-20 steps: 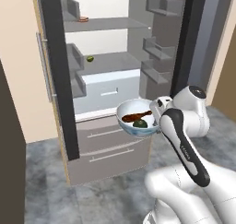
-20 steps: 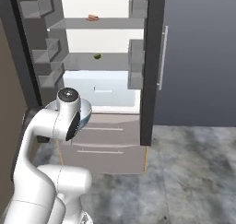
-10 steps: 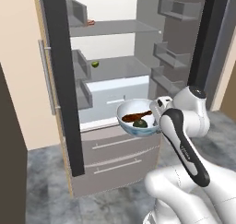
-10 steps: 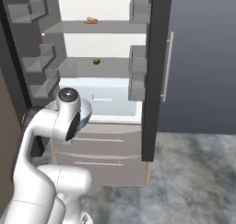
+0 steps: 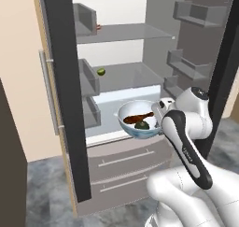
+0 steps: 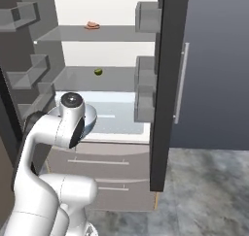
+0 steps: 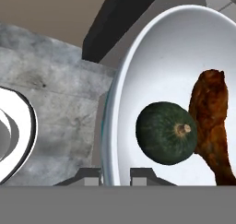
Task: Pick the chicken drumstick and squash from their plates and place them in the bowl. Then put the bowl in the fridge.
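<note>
At the centre of the left base view, the bowl (image 5: 139, 121) hangs in front of the open fridge (image 5: 126, 58), level with the white drawer area below the glass shelves. Its rim is pinched between the narrow-set fingers of the gripper (image 5: 158, 121); in the hand view the two dark tips straddle the rim of the bowl (image 7: 152, 61) at the bottom centre of the frame. Inside lie the squash (image 7: 166, 133) and the chicken drumstick (image 7: 213, 126), touching each other; both also show as a green lump (image 5: 142, 125) and a brown strip (image 5: 138, 118) in the left base view.

The main risk is the one-sided grip: a deep bowl held by a thin edge can pivot or slip if the arm jolts, and a tilt would let the round squash roll and tip the load out. A second risk is clipping a shelf edge or the door bins at the right of the frame while reaching in, since the bowl looks wide against the opening. Whether it would clear the shelf above is hard to judge from these angles.

The arm is folded tightly, elbow raised at right of the left base view, forearm pointing left toward the fridge with the wrist roughly level.
</note>
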Controlling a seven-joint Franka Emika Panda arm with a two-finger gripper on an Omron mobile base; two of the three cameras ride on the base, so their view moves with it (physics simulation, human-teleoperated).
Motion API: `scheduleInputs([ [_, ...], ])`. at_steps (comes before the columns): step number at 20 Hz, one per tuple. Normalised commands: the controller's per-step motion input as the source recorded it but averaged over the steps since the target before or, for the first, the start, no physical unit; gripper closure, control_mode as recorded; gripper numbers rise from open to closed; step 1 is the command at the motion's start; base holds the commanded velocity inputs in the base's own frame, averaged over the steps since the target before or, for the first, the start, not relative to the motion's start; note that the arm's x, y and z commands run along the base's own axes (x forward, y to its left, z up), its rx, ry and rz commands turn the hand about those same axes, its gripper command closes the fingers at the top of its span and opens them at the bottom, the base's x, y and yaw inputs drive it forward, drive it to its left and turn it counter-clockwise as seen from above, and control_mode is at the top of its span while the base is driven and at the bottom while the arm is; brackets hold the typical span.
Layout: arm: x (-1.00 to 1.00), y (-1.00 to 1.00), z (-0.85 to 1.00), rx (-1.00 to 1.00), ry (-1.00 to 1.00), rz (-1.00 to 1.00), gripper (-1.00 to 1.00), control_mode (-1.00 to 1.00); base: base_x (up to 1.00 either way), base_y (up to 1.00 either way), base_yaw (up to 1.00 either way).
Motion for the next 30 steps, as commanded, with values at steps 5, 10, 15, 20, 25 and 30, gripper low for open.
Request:
scheduleInputs([
  [5, 0.0, 0.0, 0.0, 0.0, 0.0, 0.0, 1.0, 1.0, 0.51, -0.02, 0.04],
  [10, 0.0, 0.0, 0.0, 0.0, 0.0, 0.0, 1.0, 1.0, 0.4, -0.11, 0.04],
  [15, 0.0, 0.0, 0.0, 0.0, 0.0, 0.0, 1.0, 1.0, 0.31, -0.13, 0.04],
  [20, 0.0, 0.0, 0.0, 0.0, 0.0, 0.0, 1.0, 1.0, 0.43, -0.13, 0.02],
  [25, 0.0, 0.0, 0.0, 0.0, 0.0, 0.0, 1.0, 1.0, 0.49, -0.21, 0.0],
  [30, 0.0, 0.0, 0.0, 0.0, 0.0, 0.0, 1.0, 1.0, 0.37, -0.13, 0.0],
])
